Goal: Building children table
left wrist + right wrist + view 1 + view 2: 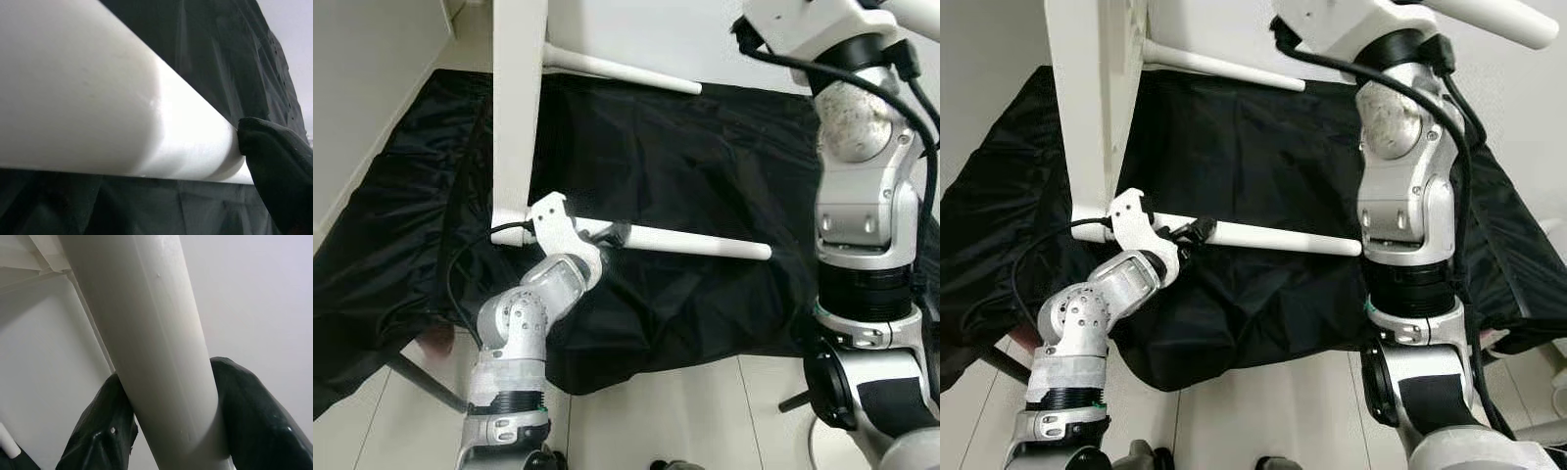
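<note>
lying on its side over a black sheet [705,176] on a work table, the white children's table [519,108] points its legs sideways. left claw [612,235] is clamped on the lower leg [695,242] near the tabletop; right claw [171,426] is closed around another white leg [146,333] higher up.

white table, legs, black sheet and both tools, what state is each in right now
white wooden table top: tipped on its edge
lower white round leg: fixed, sticking out sideways, gripped by left tool
upper white round leg: fixed, sticking out sideways
right tool: shut on another white leg
black plastic sheet: spread, wrinkled
</note>
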Tool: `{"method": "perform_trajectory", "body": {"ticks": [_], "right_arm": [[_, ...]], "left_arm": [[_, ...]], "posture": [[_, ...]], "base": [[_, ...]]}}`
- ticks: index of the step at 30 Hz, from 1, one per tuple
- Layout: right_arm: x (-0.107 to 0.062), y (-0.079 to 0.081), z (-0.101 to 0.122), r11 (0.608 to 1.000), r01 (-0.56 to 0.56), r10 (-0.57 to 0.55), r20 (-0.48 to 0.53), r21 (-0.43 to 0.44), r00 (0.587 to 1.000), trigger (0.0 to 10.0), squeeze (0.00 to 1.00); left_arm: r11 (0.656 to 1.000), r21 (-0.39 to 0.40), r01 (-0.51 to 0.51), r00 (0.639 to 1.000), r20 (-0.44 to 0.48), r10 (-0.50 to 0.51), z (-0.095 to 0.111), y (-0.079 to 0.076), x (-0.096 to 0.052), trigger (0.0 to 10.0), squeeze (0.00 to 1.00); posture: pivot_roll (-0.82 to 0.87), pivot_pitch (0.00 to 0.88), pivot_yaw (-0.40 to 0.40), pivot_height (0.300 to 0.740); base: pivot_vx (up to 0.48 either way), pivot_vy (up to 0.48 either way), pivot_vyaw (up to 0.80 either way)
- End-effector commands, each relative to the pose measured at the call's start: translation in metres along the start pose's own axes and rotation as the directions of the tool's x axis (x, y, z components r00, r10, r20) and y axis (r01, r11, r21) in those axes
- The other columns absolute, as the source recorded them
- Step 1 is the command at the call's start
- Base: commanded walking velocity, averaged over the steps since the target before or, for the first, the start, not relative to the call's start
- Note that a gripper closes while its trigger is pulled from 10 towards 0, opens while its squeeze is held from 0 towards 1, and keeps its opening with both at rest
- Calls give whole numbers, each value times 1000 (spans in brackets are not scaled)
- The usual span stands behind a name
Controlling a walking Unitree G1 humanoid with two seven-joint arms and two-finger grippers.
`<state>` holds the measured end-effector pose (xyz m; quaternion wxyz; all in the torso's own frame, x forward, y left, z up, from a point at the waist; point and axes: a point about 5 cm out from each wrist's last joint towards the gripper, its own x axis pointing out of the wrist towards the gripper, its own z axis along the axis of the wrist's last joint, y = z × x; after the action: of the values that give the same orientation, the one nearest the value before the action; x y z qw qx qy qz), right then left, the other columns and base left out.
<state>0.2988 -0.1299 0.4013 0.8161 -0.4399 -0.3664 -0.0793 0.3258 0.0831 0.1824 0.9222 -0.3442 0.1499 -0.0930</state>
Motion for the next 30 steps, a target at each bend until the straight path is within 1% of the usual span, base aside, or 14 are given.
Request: {"method": "perform_trajectory", "body": {"ticks": [1,5,6,7,8,9,10,13,19,22,25,27,28,30], "right_arm": [[2,-25,-8,984,119,-111,-63,133,992,0,0],[4,-26,-8,985,111,-104,-61,134,993,0,0],[5,-26,-8,985,108,-101,-60,132,993,0,0],[6,-26,-7,986,105,-98,-60,132,993,0,0],[7,-27,-7,985,104,-96,-61,134,993,0,0],[7,-27,-7,985,104,-96,-61,134,993,0,0],[8,-27,-7,986,104,-97,-61,133,993,0,0],[9,-28,-7,986,107,-99,-63,130,993,0,0],[13,-32,-12,986,109,-99,-86,124,991,0,0],[13,-40,-22,984,137,-124,-114,115,986,0,0],[13,-44,-25,983,149,-135,-119,111,984,0,0],[11,-47,-32,979,171,-155,-138,114,978,0,0],[11,-47,-32,979,171,-155,-138,114,978,0,0],[2,-46,-46,972,198,-172,-188,127,967,0,0]], "left_arm": [[989,-139,56,991,127,-38,23,-62,12,10000,0],[976,-215,44,978,211,3,40,-68,14,10000,0],[974,-222,38,965,260,21,49,-72,14,9020,0],[974,-225,35,955,295,34,55,-74,13,9020,0],[974,-223,33,947,320,41,59,-76,12,3020,0],[974,-223,33,947,320,41,59,-76,12,3020,0],[971,-235,47,934,355,41,66,-78,10,0,0],[971,-229,67,913,406,33,74,-82,5,0,0],[982,-107,158,873,480,-88,79,-96,-8,0,0],[979,33,202,800,571,-185,100,-104,-20,0,0],[975,83,208,765,607,-214,111,-109,-23,0,0],[961,163,222,708,652,-274,134,-117,-26,0,0],[961,163,222,708,652,-274,134,-117,-26,0,0],[933,262,247,654,666,-360,151,-129,-31,0,0]], "posture": [[-114,127,13,740],[-124,132,6,740],[-126,133,3,740],[-127,134,3,740],[-127,134,3,740],[-127,134,3,740],[-128,136,3,740],[-128,136,3,740],[-129,144,7,740],[-108,145,6,740],[-101,145,7,740],[-93,146,5,740],[-93,146,5,740],[-67,144,-4,740]], "base": [[0,0,0],[0,0,0],[0,0,0],[0,0,0],[0,0,0],[0,0,0],[0,0,0],[0,0,0],[0,0,0],[0,0,0],[0,0,0],[0,0,0],[0,0,0],[0,0,0]]}}
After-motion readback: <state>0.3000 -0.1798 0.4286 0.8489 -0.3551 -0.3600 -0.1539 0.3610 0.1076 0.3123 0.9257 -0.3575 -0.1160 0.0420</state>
